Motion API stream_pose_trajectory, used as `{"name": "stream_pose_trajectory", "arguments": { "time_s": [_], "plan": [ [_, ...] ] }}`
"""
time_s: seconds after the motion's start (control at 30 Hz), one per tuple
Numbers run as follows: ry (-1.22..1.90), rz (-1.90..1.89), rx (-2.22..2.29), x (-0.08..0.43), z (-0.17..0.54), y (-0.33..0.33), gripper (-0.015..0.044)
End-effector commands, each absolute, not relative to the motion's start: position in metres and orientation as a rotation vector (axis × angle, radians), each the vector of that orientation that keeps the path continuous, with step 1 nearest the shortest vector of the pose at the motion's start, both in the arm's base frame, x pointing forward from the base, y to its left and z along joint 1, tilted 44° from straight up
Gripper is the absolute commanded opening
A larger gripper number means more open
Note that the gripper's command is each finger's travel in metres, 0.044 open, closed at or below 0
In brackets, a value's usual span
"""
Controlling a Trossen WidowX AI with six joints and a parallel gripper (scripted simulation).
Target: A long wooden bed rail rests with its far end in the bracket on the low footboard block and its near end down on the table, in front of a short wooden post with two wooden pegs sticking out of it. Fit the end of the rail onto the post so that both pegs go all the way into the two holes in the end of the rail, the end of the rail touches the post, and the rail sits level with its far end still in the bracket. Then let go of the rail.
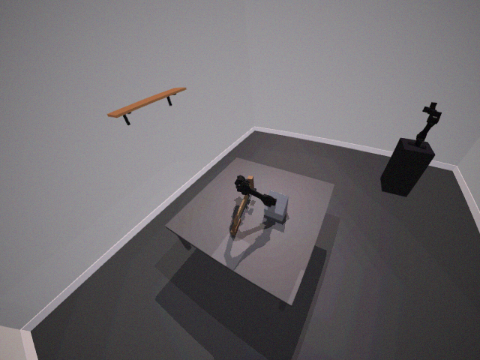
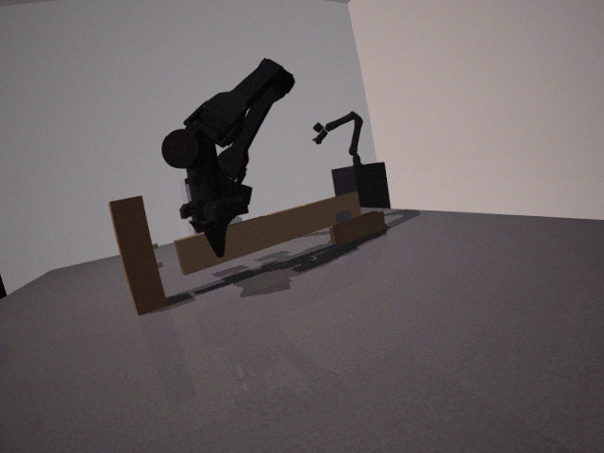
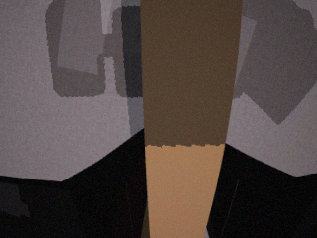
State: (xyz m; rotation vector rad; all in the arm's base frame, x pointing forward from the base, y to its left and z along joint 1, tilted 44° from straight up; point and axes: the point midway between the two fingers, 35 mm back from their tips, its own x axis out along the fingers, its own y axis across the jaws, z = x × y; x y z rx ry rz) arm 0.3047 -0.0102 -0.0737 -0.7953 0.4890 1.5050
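The lift-and-align step is in hand. The hand [image 2: 220, 243] [image 3: 169, 137] pinches the rail [image 2: 277, 225] [image 3: 190, 74] near its near end, which hangs just above the table [image 2: 311, 351] [image 1: 279, 256], apart from the post [image 2: 138, 256] [image 1: 250, 179] and its pegs [image 2: 159, 265]. The far end seems to sit at the footboard block [image 2: 358, 227], though the bracket is hard to read. Next: match holes to pegs, level the rail, then push postward.

Rail [image 1: 241, 209] [image 2: 288, 217] [image 3: 190, 74] between post [image 1: 250, 180] [image 2: 138, 256] and footboard block [image 1: 235, 226] [image 2: 359, 227], all on table [image 1: 271, 247] [image 2: 341, 341] [image 3: 30, 134]
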Motion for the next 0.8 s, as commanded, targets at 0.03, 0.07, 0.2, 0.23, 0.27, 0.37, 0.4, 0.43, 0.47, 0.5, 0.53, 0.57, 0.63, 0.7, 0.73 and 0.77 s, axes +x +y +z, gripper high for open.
{"name": "stream_pose_trajectory", "arguments": {
  "time_s": [0.03, 0.07, 0.2, 0.23, 0.27, 0.37, 0.4, 0.43, 0.47, 0.5, 0.53, 0.57, 0.63, 0.7, 0.73, 0.77],
  "plan": [
    [0.478, 1.493, -0.795, 0.3078, -0.0686, -0.0137, 0.0000],
    [0.478, 1.493, -0.795, 0.3078, -0.0682, -0.0141, 0.0000],
    [0.478, 1.493, -0.795, 0.3077, -0.0668, -0.0155, 0.0000],
    [0.478, 1.493, -0.795, 0.3076, -0.0664, -0.0158, 0.0000],
    [0.478, 1.493, -0.795, 0.3076, -0.0661, -0.0162, 0.0000],
    [0.479, 1.493, -0.795, 0.3075, -0.0650, -0.0172, 0.0000],
    [0.479, 1.493, -0.795, 0.3074, -0.0646, -0.0176, 0.0000],
    [0.479, 1.493, -0.795, 0.3074, -0.0643, -0.0179, 0.0000],
    [0.479, 1.493, -0.795, 0.3074, -0.0639, -0.0183, 0.0000],
    [0.479, 1.493, -0.795, 0.3074, -0.0636, -0.0186, 0.0000],
    [0.479, 1.493, -0.795, 0.3073, -0.0632, -0.0190, 0.0000],
    [0.479, 1.493, -0.795, 0.3073, -0.0628, -0.0193, 0.0000],
    [0.479, 1.493, -0.795, 0.3072, -0.0621, -0.0200, 0.0000],
    [0.479, 1.493, -0.795, 0.3072, -0.0615, -0.0206, 0.0000],
    [0.479, 1.493, -0.795, 0.3072, -0.0615, -0.0206, 0.0000],
    [0.479, 1.493, -0.795, 0.3072, -0.0618, -0.0204, 0.0000]
  ]
}}
